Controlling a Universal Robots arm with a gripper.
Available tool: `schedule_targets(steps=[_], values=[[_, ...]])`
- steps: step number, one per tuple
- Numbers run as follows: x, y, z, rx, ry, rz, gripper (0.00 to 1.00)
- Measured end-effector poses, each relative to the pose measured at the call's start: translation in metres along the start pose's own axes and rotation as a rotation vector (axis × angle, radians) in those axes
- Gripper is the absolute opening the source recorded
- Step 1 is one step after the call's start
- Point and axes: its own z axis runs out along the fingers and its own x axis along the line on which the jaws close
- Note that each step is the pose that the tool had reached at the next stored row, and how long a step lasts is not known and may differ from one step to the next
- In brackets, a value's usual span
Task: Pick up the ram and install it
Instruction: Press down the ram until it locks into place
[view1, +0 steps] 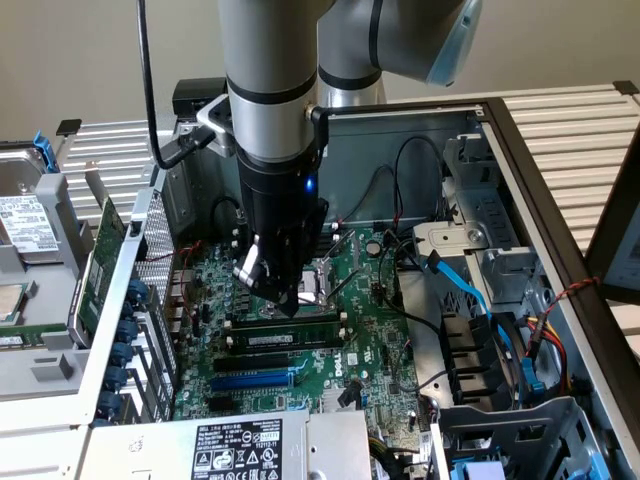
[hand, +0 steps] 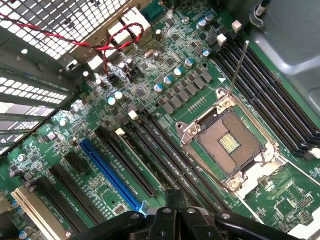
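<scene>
Open computer case (view1: 560, 150), one motherboard (view1: 370, 330), one ram (view1: 290, 338) seated, pincer (view1: 285, 300) above

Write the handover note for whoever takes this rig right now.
Claw: low inside the open PC case, tips just above the memory slots beside the CPU socket.
Ram: lying along a slot right under the claw, white label visible. Whether it is fully seated or latched cannot be told.
Done: ram brought to the slot.
Left: confirm it is pressed home and clipped.

Plain beige wall (view1: 80, 60) behind — slatted white tabletop (view1: 570, 130) underneath.
</scene>
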Motion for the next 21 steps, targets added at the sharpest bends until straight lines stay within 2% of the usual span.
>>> schedule_targets(steps=[21], values=[[0.0,0.0,0.0007,0.0019,-0.0047,0.302,0.11]])
